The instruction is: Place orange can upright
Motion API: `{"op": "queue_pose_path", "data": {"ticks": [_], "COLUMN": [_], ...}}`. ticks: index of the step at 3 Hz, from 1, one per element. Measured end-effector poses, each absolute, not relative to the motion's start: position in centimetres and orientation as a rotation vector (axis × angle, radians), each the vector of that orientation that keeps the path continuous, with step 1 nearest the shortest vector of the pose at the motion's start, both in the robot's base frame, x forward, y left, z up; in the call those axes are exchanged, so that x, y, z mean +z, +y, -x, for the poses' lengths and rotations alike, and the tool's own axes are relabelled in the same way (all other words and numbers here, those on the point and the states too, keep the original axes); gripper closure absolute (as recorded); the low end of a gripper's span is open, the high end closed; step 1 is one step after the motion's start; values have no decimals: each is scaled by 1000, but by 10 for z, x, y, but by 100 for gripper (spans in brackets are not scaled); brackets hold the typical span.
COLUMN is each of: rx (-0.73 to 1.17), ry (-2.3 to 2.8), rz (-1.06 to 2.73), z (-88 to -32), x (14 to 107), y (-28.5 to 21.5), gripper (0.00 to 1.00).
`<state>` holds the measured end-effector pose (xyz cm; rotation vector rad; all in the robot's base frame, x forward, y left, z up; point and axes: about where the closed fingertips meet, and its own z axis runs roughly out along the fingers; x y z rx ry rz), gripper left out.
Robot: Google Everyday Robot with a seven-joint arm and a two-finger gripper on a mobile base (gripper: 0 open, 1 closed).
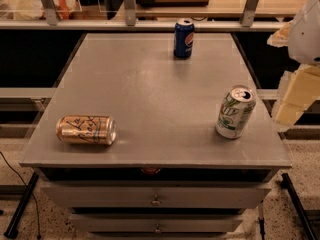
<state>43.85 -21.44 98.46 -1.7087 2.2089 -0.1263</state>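
Note:
The orange can [86, 129] lies on its side near the front left corner of the grey table [150, 94], its silver end facing right and dark script lettering on its side. My gripper [294, 99] hangs at the right edge of the view, past the table's right side, far from the orange can and close to the white-and-green can. It holds nothing that I can see.
A blue Pepsi can [183, 39] stands upright at the back middle of the table. A white-and-green can [235, 112] stands upright near the front right. Drawers [156, 198] sit below the front edge. A railing and shelf run behind the table.

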Motion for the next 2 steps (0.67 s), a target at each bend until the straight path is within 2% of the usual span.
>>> {"op": "queue_pose_path", "data": {"ticks": [1, 2], "rx": [-128, -97], "ry": [2202, 2179], "rz": [1713, 1742], "z": [-440, -449], "x": [987, 991], "y": [-209, -183], "gripper": [0, 0]}}
